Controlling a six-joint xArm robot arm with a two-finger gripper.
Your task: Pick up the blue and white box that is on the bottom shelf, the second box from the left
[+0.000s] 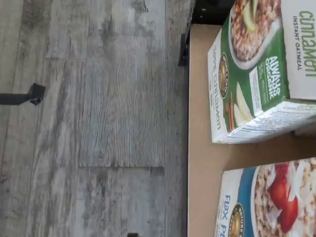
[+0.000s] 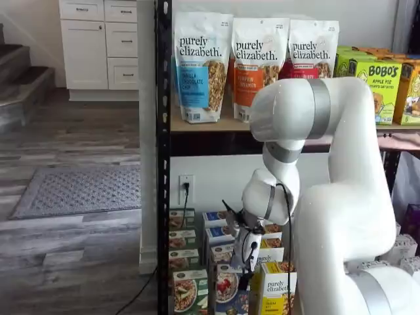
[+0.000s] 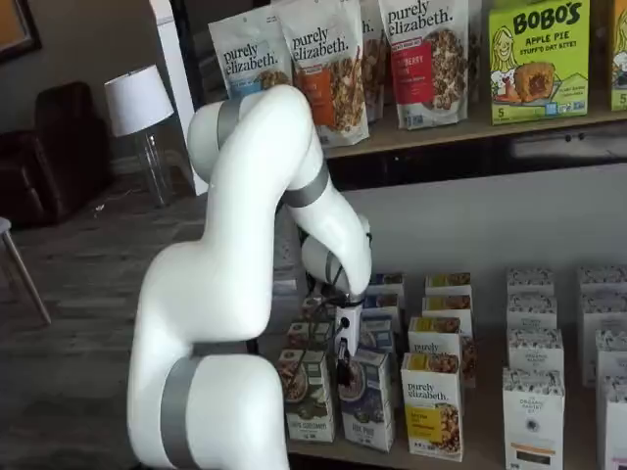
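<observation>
Approach step: your gripper [image 3: 345, 370] hangs just in front of the blue and white box [image 3: 369, 399] at the near edge of the bottom shelf [image 3: 470, 452], right of the green box [image 3: 308, 394]. Finger gap: wide open. Next, line up squarely with it.

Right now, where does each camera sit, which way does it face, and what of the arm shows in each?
Wrist view: on the wrist, looking down at the floor, the shelf edge, the green box and the blue box; part of the tool visible at the left edge.
Shelf view: in front, facing the shelves; arm at right, tool in front of the blue box.
Shelf view: in front at an angle; arm at left, tool by the blue box.
All three show the blue box.
</observation>
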